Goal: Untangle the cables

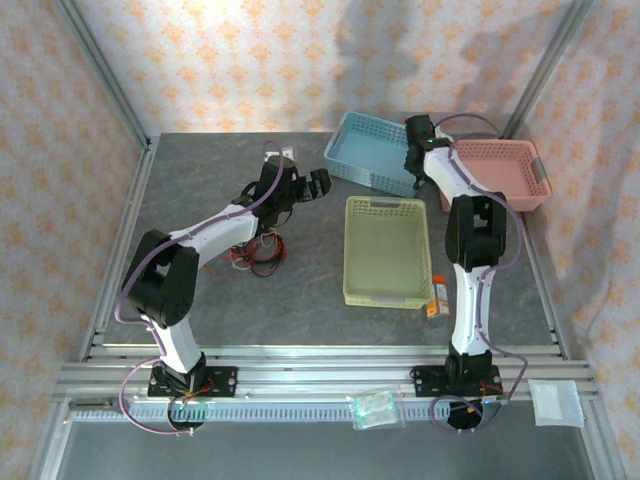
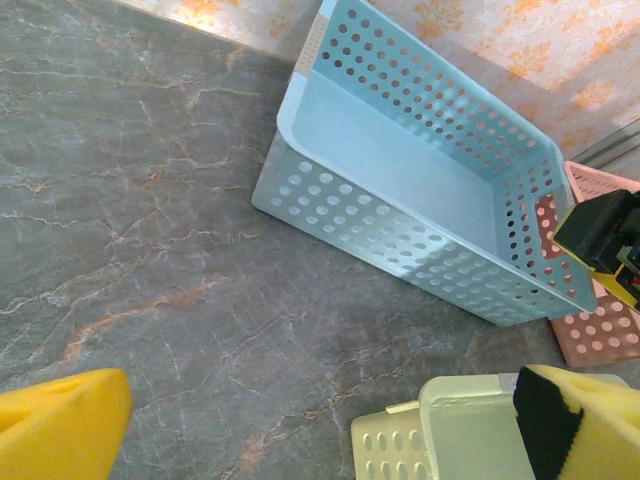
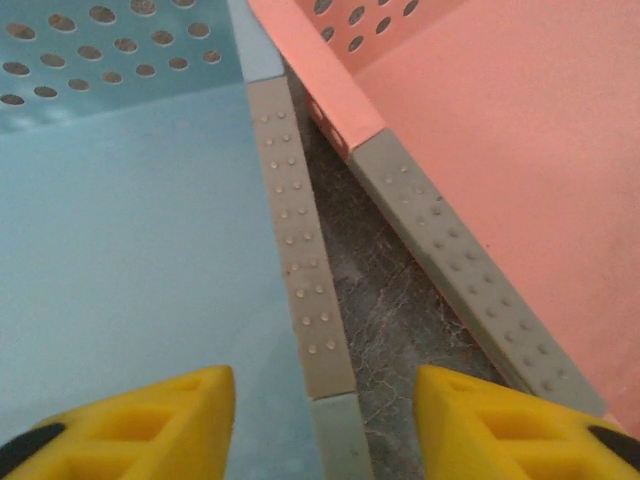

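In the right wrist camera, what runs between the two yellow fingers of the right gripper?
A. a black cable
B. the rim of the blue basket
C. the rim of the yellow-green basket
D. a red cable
B: the grey-strip rim of the blue basket passes between the open jaws of the right gripper, with the pink basket beside it.
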### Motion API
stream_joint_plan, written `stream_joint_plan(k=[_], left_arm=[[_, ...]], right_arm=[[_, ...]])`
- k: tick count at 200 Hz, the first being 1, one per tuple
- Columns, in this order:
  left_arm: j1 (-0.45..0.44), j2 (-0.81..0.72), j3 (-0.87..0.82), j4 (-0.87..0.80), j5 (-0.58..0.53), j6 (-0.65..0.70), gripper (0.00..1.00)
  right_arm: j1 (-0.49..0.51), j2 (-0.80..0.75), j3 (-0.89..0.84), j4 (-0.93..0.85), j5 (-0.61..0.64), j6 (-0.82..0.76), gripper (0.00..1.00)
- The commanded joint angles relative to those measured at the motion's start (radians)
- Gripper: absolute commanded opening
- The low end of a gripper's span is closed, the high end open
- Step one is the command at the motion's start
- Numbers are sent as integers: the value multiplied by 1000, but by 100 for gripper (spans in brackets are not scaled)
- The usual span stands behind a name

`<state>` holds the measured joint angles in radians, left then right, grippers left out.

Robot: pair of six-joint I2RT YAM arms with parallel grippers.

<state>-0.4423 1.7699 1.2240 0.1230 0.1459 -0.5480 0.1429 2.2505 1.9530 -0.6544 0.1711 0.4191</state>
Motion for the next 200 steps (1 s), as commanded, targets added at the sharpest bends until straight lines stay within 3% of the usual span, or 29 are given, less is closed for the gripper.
stream_joint_plan(k=[1,51,86,133,200], left_arm=[[9,-10,2,-26,-14,18,99],[47,-77,-66,-29,-23,5,99],[93,-152,-117,-57,-47,16,99],[115,-226,-136,-141,-122,102,99],[116,-245,-123,-207,-137,187,99]], right_arm=[[-3,31,52,-39,-18,-17,44],[9,39,57,15,-112,-87,24],[51,40,59,40,-128,-133,16],[144,54,95,79,-173,-169,13],[294,201,325,93,-240,-269,14]])
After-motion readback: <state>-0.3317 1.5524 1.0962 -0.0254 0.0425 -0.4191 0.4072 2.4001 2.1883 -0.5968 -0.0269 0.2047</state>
